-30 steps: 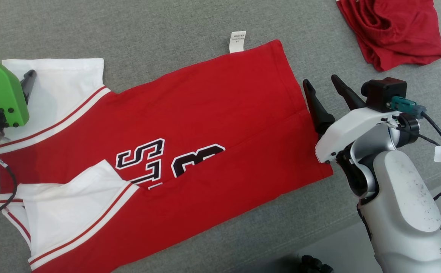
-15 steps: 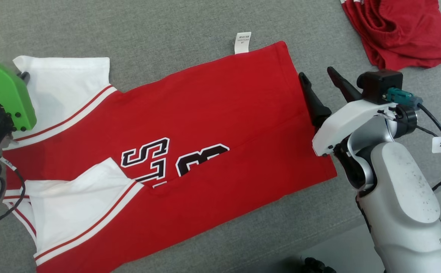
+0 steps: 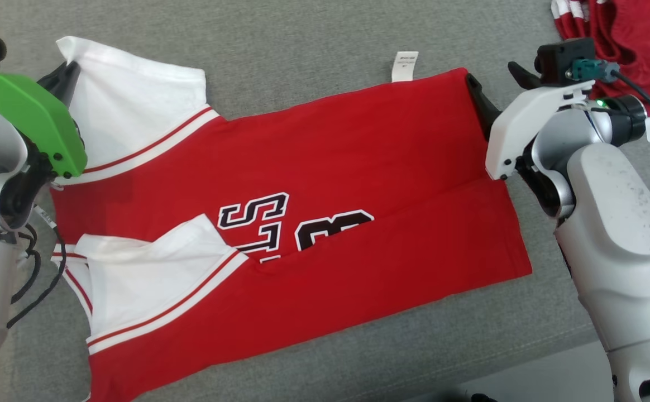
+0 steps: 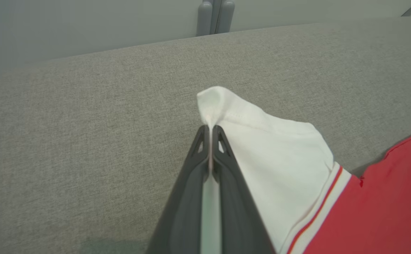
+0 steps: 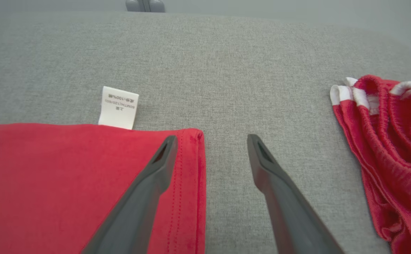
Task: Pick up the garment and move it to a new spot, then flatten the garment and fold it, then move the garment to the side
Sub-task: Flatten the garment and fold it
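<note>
Since a second ago the left claw (image 4: 209,127) has snapped closed on the corner of the far white sleeve (image 3: 135,95), and a small peak of cloth sticks up past its tips. The right claw (image 5: 211,137) has slid along the hem (image 5: 191,183) to its far corner.

From where I stand the garment (image 3: 330,156), a red jersey, lies flat on the grey fabric surface (image 3: 302,39). Its long axis runs left to right, with the white sleeves toward the robot's left and the hem toward its right, angled slightly away.

Black, white-edged characters on the chest read sideways. An "S" is clear; others tuck under a crease. A white care label (image 5: 118,107) pokes out near the hem, with only "100%" legible.

The right claw stands spread wide, one finger over the hem corner and the other over bare surface.
</note>
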{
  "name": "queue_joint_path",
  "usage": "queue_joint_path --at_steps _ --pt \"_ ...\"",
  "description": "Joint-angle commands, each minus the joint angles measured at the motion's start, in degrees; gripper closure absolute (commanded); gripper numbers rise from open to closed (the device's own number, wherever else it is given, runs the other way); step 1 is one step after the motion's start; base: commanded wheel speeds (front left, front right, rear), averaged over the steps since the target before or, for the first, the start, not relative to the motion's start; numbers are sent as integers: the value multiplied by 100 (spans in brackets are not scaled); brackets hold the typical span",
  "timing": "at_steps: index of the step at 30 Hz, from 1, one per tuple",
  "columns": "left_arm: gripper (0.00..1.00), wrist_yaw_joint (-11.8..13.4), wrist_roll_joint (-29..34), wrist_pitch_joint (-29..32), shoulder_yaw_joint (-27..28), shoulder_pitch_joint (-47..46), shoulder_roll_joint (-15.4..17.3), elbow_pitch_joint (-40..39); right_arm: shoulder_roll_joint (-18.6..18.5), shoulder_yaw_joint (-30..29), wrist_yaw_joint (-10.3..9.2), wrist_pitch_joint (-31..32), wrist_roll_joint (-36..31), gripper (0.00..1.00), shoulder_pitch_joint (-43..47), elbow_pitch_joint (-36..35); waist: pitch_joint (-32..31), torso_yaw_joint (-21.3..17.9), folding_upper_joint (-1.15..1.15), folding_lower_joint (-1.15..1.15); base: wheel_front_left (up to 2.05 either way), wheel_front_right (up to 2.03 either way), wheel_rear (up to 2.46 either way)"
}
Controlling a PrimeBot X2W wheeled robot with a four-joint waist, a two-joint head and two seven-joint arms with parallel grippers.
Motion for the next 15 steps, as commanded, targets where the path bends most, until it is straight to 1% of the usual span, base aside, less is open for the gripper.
queue_joint_path --at_steps 1,6,7,8,9,10,11,13,15 --pt "100 -31 -23 -76 2 70 -33 -71 -39 49 -3 90 -34 0 -162 166 12 250 0 0 0 0 0" --pt "100 -63 -1 -251 -71 132 -146 -281 -171 157 -4 435 27 0 -526 812 74 519 0 0 0 0 0" --pt "100 -67 7 -293 -85 139 -173 -305 -189 184 -3 506 63 16 -589 934 79 560 0 0 0 0 0" --pt "100 -75 11 -324 -96 144 -191 -314 -205 207 -3 549 90 51 -629 1007 80 588 0 0 0 0 0" --pt "100 -91 11 -358 -116 150 -222 -320 -236 205 -3 569 114 67 -681 1098 80 619 0 0 0 0 0" --pt "100 -94 -1 -395 -129 153 -249 -327 -264 202 -3 579 128 80 -708 1168 78 642 0 0 0 0 0" --pt "100 -102 -12 -428 -141 155 -273 -330 -284 213 -4 585 142 100 -722 1246 71 664 0 0 0 0 0" --pt "100 -108 -23 -504 -154 163 -303 -304 -309 229 -7 539 154 100 -752 1366 47 695 0 0 0 0 0" --pt "100 -128 -39 -589 -156 172 -346 -291 -326 191 -8 364 152 100 -808 1406 11 708 0 0 0 0 0"
